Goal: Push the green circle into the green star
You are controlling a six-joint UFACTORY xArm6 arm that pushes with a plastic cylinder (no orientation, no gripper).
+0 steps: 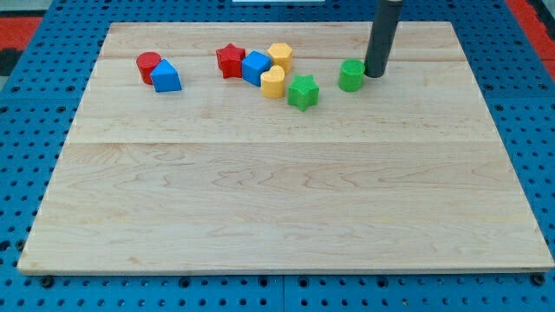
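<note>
The green circle [351, 75] stands on the wooden board [286, 208] near the view's top, right of centre. The green star [303, 91] lies a short way to its left and slightly lower, with a gap between them. My tip [375, 74] is at the circle's right side, touching or nearly touching it. The rod rises straight up out of the view's top.
Left of the green star sit a yellow block [273, 82], a yellow hexagon [280, 55], a blue cube [256, 67] and a red star [230, 60] in a tight cluster. A red circle [148, 65] and a blue block [166, 77] sit at the upper left.
</note>
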